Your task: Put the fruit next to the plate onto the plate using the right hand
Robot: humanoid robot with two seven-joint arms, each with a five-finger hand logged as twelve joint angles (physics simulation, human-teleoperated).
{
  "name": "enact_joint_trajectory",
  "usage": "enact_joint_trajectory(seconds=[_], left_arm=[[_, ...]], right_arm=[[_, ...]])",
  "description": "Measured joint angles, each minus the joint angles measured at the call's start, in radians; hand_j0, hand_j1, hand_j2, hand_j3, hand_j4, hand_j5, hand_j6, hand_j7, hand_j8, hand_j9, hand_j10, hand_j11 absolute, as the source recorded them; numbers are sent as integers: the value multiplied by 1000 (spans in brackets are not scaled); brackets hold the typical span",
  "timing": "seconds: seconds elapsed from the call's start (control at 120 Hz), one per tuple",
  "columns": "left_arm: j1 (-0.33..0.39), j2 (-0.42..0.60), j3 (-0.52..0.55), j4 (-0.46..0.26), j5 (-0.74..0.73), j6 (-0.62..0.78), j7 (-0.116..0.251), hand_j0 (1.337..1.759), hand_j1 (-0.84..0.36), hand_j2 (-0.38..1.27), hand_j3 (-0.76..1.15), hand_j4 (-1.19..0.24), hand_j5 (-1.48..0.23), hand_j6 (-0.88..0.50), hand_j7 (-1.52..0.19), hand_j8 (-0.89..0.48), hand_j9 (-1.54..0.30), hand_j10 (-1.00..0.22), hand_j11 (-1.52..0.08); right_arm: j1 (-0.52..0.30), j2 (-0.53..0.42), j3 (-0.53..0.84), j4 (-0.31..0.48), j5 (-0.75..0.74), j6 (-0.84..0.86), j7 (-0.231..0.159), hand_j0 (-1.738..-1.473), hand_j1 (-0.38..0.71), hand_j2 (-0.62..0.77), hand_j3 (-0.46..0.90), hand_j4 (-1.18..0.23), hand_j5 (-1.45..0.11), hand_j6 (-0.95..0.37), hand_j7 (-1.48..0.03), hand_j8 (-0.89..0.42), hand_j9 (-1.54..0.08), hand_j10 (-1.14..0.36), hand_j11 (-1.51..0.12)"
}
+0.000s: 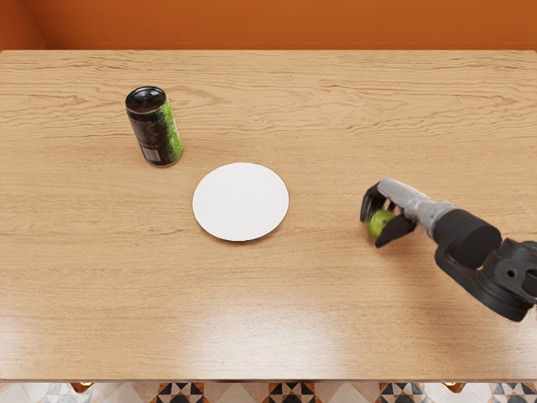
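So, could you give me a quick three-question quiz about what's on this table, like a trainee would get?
1. True or false: the round white plate has something lying on it.
2. Where is the small green fruit? A) on the plate B) to the right of the plate, between the curled fingers of the right hand C) to the left of the plate
3. Fill in: the black-and-green drink can stands upright to the plate's upper ____.
Key: 1 false; 2 B; 3 left.
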State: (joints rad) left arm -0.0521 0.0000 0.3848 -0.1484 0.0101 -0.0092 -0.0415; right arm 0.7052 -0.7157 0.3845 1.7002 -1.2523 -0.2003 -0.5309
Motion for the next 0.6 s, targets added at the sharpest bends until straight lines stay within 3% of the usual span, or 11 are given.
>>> enact_joint_trajectory(seconds=[0.058, 0.158, 0.35, 0.6], left_arm=[[0, 0, 0, 0, 0, 0, 0, 1658, 69, 47, 0, -234, -304, -234, -304, -234, -304, -234, -304], [0, 0, 0, 0, 0, 0, 0, 1658, 69, 47, 0, -234, -304, -234, -304, -234, -304, -234, -304], [0, 0, 0, 0, 0, 0, 0, 1658, 69, 47, 0, -234, -304, -234, -304, -234, -304, -234, -304], [0, 0, 0, 0, 0, 0, 0, 1658, 69, 47, 0, -234, -304, -234, -304, -234, -304, -234, -304]], right_arm=[[30, -1, 1, -1, 41, 18, 1, -1649, 250, 295, 0, -842, -1122, -780, -1105, -350, -1137, -412, -1158], [59, 1, 33, -2, 100, 70, 0, -1650, 250, 347, 0, -846, -1144, -827, -1116, -350, -1137, -437, -1150], [74, 26, 129, -2, 207, 186, 6, -1652, 253, 346, 0, -847, -1173, -814, -1127, -343, -1157, -428, -1151], [125, 188, 219, -72, 251, 298, 8, -1653, 261, 356, 0, -846, -1190, -814, -1132, -335, -1155, -431, -1151]])
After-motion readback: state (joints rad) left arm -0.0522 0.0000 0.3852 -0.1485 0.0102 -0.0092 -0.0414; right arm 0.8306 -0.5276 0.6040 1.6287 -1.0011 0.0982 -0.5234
